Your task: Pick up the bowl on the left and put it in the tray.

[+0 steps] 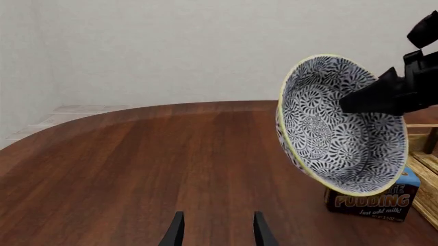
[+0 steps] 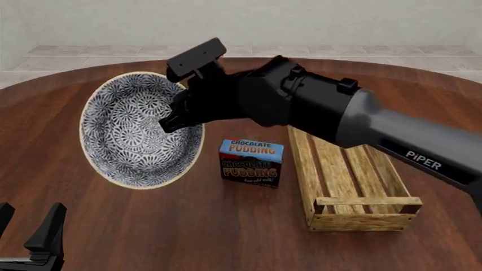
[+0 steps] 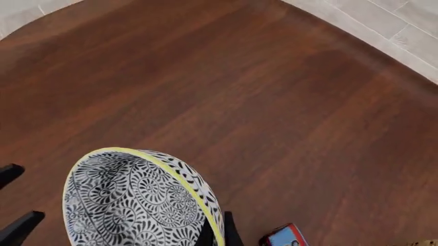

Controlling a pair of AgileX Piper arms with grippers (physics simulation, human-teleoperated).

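Observation:
The bowl, blue-grey and white floral with a cream rim, hangs tilted on its side above the left half of the table, its inside facing the front camera. My right gripper is shut on the bowl's rim, one finger inside against the pattern. The left wrist view shows the bowl in the air with the right gripper clamped on its edge. In the right wrist view the bowl sits between the fingers. The tray, a light wooden crate, lies to the right. My left gripper stands open and holds nothing at the near left.
A blue chocolate pudding box stands upright between the bowl and the tray's left side, just below the raised bowl. The round wooden table ends against a pale tiled floor and wall behind.

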